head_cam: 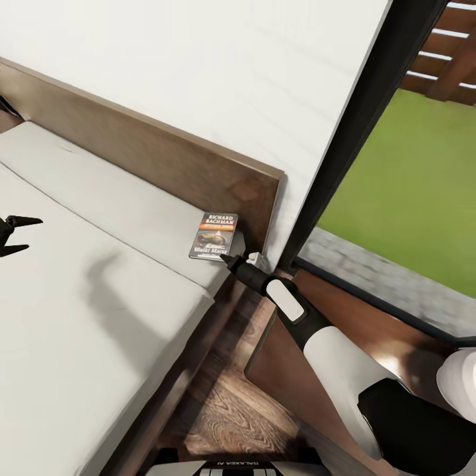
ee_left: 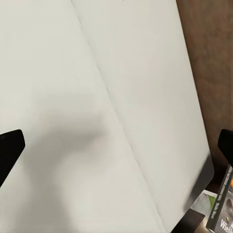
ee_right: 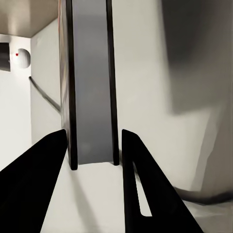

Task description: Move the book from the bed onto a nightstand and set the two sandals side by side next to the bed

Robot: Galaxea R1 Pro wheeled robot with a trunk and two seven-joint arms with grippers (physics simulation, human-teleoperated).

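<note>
floorboards show nearest, dark wood plank floor (head_cam: pixel 225 403) running between the bed (head_cam: pixel 86 344) and the nightstand (head_cam: pixel 297 377), whose glossy brown top lies under the right forearm. from there the right arm reaches forward to the mattress corner by the headboard (head_cam: pixel 165 165).

the right claw (head_cam: pixel 231 260) sits at the near short edge of the book (head_cam: pixel 213 236). in the right wrist view the two black fingers (ee_right: pixel 41 165) stand on either side of the book's (ee_right: pixel 87 82) thin grey edge, narrowly parted, with a sliver of gap showing only on the right side; how firmly the pads press the covers i cannot tell. so the claw holds the book up, but a firm hold is unconfirmed.

the book lies straight ahead of this claw, its long axis running away from the fingertips toward the headboard, cover title readable in the head view. it is held up above the grey mattress right at the bed's corner.

the left claw (head_cam: pixel 10 236) hovers well apart over the middle of the mattress, fingers spread wide and holding nothing; its wrist view catches the book's (ee_left: pixel 224 208) corner only at the far edge.

judgement: the right arm is plainly the nearer one, and the nightstand lies back behind its claw, toward the robot.
</note>
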